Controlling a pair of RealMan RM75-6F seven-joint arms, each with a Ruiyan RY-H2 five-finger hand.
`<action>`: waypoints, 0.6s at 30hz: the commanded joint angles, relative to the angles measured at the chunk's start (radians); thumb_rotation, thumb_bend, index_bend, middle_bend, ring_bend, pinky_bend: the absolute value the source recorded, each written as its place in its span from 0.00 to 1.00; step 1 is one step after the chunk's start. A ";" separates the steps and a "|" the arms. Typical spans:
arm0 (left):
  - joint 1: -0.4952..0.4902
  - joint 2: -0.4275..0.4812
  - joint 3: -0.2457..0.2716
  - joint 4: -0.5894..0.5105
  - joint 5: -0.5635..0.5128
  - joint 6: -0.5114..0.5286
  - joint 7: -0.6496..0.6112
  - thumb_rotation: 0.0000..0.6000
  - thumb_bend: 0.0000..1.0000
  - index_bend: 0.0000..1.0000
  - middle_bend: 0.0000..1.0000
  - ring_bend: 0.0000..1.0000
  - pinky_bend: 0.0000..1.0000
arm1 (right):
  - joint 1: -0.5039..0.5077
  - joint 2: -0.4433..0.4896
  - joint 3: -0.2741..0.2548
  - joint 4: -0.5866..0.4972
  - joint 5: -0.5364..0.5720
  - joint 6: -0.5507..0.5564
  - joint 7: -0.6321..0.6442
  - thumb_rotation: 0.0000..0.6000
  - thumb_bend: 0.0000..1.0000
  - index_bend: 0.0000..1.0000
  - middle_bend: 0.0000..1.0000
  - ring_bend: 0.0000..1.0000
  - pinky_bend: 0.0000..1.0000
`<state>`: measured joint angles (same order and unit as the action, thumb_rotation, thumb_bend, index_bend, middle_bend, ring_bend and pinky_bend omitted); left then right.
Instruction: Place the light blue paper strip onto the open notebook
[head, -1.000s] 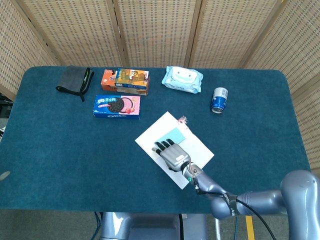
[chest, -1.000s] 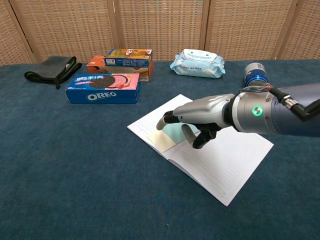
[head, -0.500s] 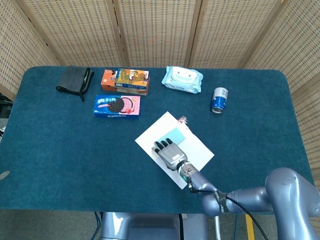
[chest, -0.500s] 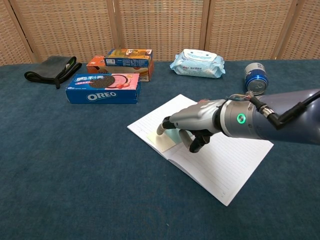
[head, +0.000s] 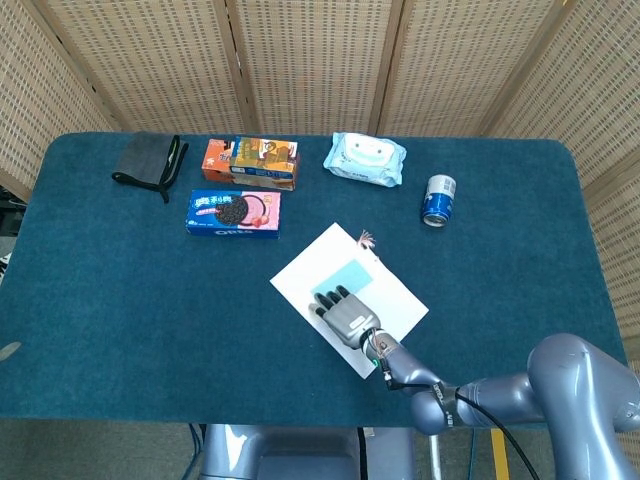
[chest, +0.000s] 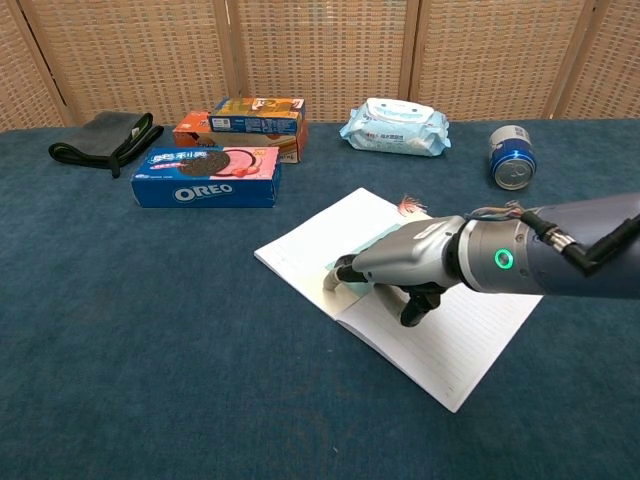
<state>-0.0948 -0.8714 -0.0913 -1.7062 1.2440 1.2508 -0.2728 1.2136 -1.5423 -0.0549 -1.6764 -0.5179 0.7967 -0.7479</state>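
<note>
The open notebook (head: 396, 300) (chest: 462, 340) lies white and lined near the middle of the blue table. The light blue paper strip (head: 343, 270) (chest: 333, 276) rests flat on its left page. My right hand (head: 345, 315) (chest: 405, 264) is down on the notebook with its fingers stretched out and nothing in them. Its fingertips (head: 330, 296) sit at the strip's near edge, and I cannot tell whether they touch it. In the chest view the hand hides most of the strip. My left hand shows in neither view.
An Oreo box (head: 233, 211) and an orange box (head: 251, 162) lie at the back left beside a black cloth (head: 150, 160). A wipes pack (head: 365, 158) and a blue can (head: 438, 200) stand at the back right. A pink tassel (head: 363, 238) pokes from the notebook's far edge.
My right hand has moved lower over the page, leaving most of the strip uncovered in the head view. The strip and the notebook have stayed in place.
</note>
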 joint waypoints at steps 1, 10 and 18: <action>-0.001 -0.001 0.001 -0.003 0.002 0.000 0.005 1.00 0.00 0.00 0.00 0.00 0.00 | 0.004 0.008 -0.010 0.000 -0.011 -0.008 0.000 1.00 1.00 0.00 0.00 0.00 0.00; -0.003 -0.004 0.000 -0.008 -0.004 0.000 0.017 1.00 0.00 0.00 0.00 0.00 0.00 | 0.012 0.014 -0.039 0.020 -0.050 -0.017 -0.006 1.00 1.00 0.00 0.00 0.00 0.00; -0.003 -0.004 0.001 -0.008 -0.004 -0.001 0.016 1.00 0.00 0.00 0.00 0.00 0.00 | 0.034 0.000 -0.037 0.040 -0.053 -0.019 -0.021 1.00 1.00 0.00 0.00 0.00 0.00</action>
<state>-0.0980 -0.8751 -0.0903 -1.7143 1.2396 1.2498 -0.2569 1.2460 -1.5416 -0.0924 -1.6371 -0.5720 0.7787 -0.7672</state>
